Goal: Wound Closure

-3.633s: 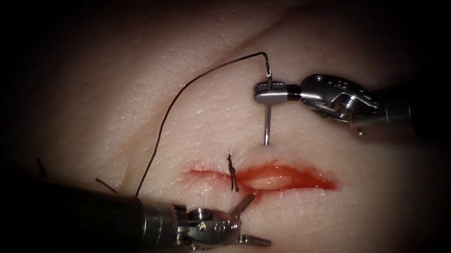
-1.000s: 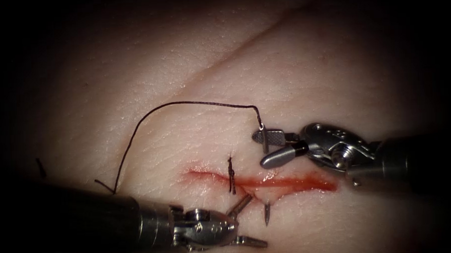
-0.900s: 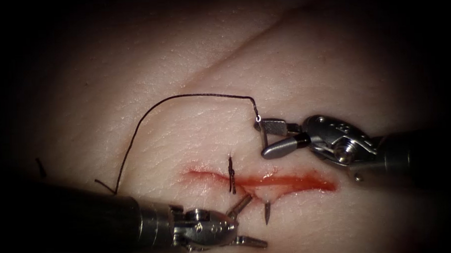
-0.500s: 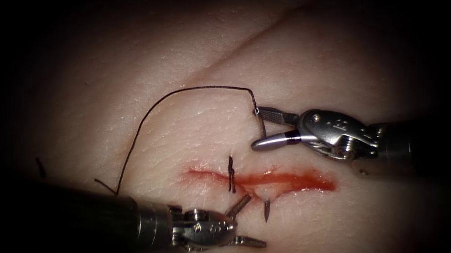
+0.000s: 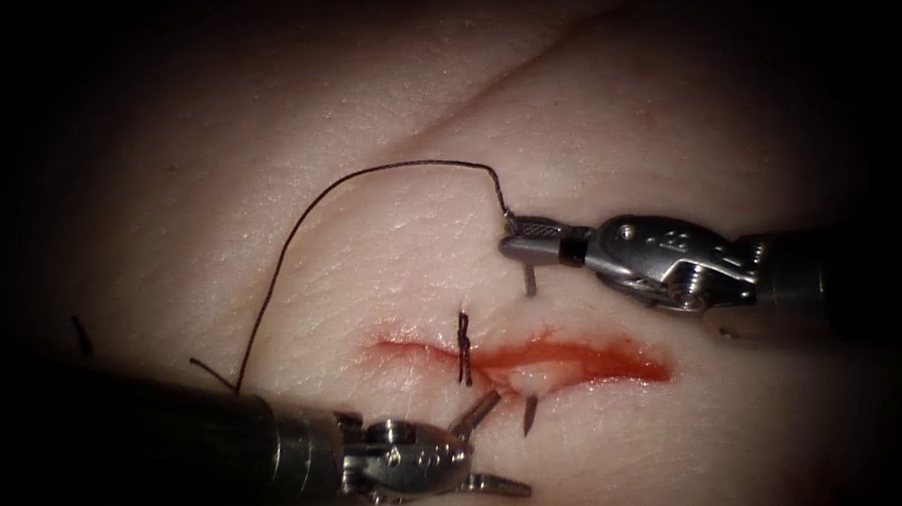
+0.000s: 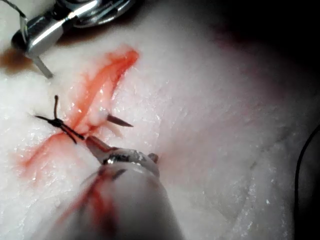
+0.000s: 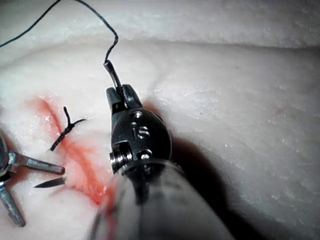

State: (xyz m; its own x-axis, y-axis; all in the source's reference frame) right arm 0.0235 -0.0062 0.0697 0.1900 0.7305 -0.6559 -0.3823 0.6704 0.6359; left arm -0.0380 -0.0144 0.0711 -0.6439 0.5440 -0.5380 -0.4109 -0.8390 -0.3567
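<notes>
Gripping the curved needle (image 5: 525,276) near its thread end, my right tool (image 5: 516,247) is lying above the cut (image 5: 520,359) in the endoscope view, its jaws clenched on the needle's shank. A second ago these jaws were spread beside that end; now they are closed on it again. The needle is sitting in the tissue (image 5: 390,235): its shank is dipping into the skin just under my right jaws on the far side of the cut, and its point (image 5: 529,416) is standing out of the near edge, right of the finished knot (image 5: 463,350). In the right wrist view the same point (image 7: 49,184) is showing beside the red fluid (image 7: 85,165).

My left tool (image 5: 483,447) is resting below the cut with its jaws parted and grasping nothing; the upper jaw is angling toward the cut's near lip, close to the needle point but apart from it.

The thread (image 5: 300,238) is running from the needle's end up and over in an arc to the left, then dropping behind my left shaft. Red fluid (image 5: 615,362) is lining the cut, heaviest toward its right end. Two cut ends of thread (image 5: 80,336) are lying at the left of the tissue.
</notes>
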